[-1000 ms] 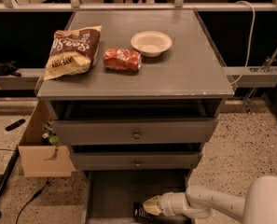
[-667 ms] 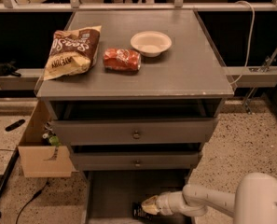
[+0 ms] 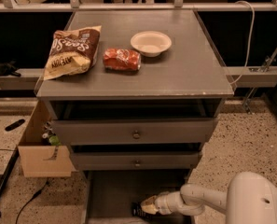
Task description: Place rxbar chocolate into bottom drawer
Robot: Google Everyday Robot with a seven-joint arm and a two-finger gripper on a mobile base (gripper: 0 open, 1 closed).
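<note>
Grey cabinet (image 3: pixel 189 71) w/ three drawers, seen from the front and above. Bottom drawer (image 3: pixel 107 190) is standing pulled out toward the camera, its flat floor lying exposed so that something can be lowered in from above. The top drawer (image 3: pixel 96 132) and middle drawer (image 3: pixel 105 161), each w/ a small round knob, are sitting only slightly out, leaving the tray beneath them mostly unobstructed. White arm (image 3: pixel 201 199) is reaching in from the lower right, low and nearly level, presumably bc the middle drawer front is overhanging the rear of the tray and leaving little headroom. Gripper (image 3: pixel 147 205) is hovering low over the drawer floor, toward the front centre, w/ the chocolate bar (image 3: pixel 138 212), a small dark wrapper, lying at its tip and apparently touching or almost touching the floor. How far the gripper is open, and whether it is gripping the bar or merely touching it, cannot be told from this view. Judged stage: the bar is already sitting within the drawer's walls, so the placement is looking at or near release. On the cabinet top, a chip bag (image 3: pixel 72 52), a red can (image 3: pixel 122 59) and a white bowl (image 3: pixel 150 43) are lying well apart from the action, i.e. playing no part. Cardboard box (image 3: pixel 42 160) is standing just beside the cabinet's left side.
</note>
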